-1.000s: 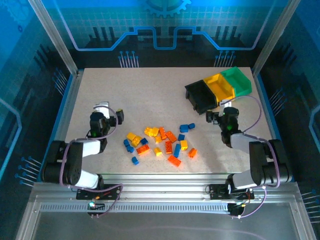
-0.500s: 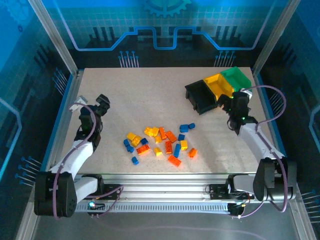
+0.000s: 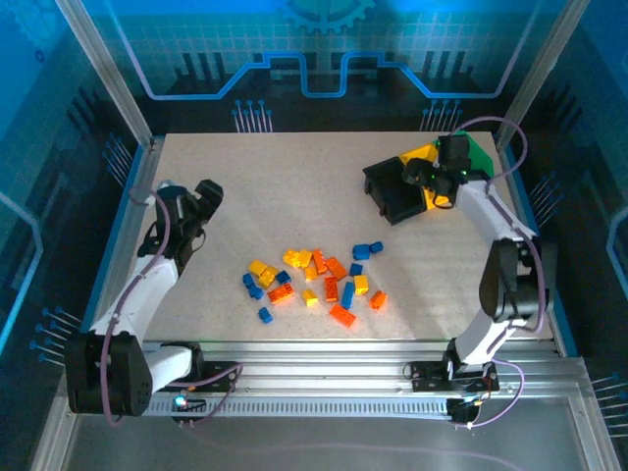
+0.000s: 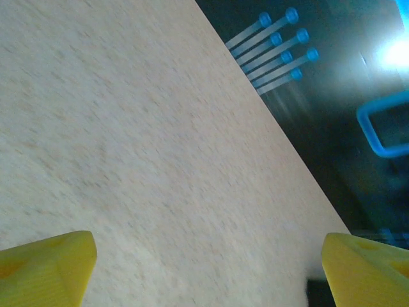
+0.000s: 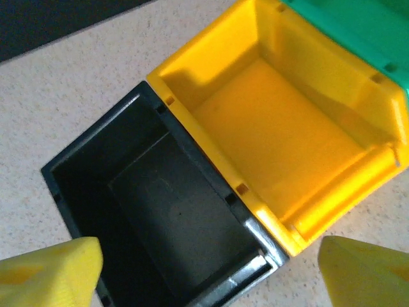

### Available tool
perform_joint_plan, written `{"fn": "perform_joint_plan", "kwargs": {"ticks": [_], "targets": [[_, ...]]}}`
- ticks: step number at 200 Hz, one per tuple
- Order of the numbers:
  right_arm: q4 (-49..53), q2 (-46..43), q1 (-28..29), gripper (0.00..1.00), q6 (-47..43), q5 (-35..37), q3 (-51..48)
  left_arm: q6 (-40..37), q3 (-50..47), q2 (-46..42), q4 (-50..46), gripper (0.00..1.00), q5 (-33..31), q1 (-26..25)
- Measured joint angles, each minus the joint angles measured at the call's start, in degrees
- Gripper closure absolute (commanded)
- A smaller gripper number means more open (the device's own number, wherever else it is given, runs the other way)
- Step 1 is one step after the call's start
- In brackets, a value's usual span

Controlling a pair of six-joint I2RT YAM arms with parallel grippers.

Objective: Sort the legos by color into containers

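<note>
While right pincer (image 5: 208,275) gapes empty above black bin (image 5: 169,204), legos (image 3: 317,265) lie well apart

This looks like a robot lab, because a pale table (image 3: 294,186) sits inside a metal frame (image 3: 104,71) with glowing blue walls (image 3: 412,34), and two robot arms (image 3: 147,285) are bolted to its near edge.

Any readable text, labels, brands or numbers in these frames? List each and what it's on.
No readable text anywhere.
Black bin, yellow bin, green bin: plain plastic, no label or number on the faces in the right wrist view.
Legos: too small in the top view to tell whether they carry lettering.
Back panel: a gear outline and circuit-style lines, no words.
</note>
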State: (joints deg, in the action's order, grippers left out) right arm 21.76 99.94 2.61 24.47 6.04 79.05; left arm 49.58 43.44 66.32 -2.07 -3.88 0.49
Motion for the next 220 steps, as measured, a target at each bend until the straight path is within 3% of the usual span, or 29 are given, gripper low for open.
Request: {"fn": "perform_joint_plan", "kwargs": {"ticks": [37, 75, 106, 153, 183, 220], "targets": [[5.99, 12.22, 0.35, 0.25, -1.4, 0.59, 11.43, 0.02, 0.13, -0.39, -5.16, 0.06, 6.16, -4.61], [12.04, 19.41, 0.72, 0.34, -1.51, 3.72, 19.52, 0.0, 0.11, -3.96, -8.2, 0.05, 9.55, -5.99], [15.37, 23.3, 0.74, 0.46, -1.49, 5.01, 25.29, 0.07, -0.81, -5.46, -8.81, 0.05, 11.34, -6.54], [16.31, 24.17, 1.51, 0.6, -1.27, 4.72, 26.51, 0.04, -1.55, -5.66, -11.23, 0.04, 13.11, -6.78], [15.98, 24.17, 2.36, 0.62, -1.36, 5.53, 26.49, 0.04, -1.55, -5.66, -11.89, 0.04, 13.86, -6.78], [15.67, 24.15, 4.24, 0.55, -0.26, 5.73, 25.94, 0.07, -1.62, -5.77, -12.04, 0.03, 14.29, -7.02]]}}
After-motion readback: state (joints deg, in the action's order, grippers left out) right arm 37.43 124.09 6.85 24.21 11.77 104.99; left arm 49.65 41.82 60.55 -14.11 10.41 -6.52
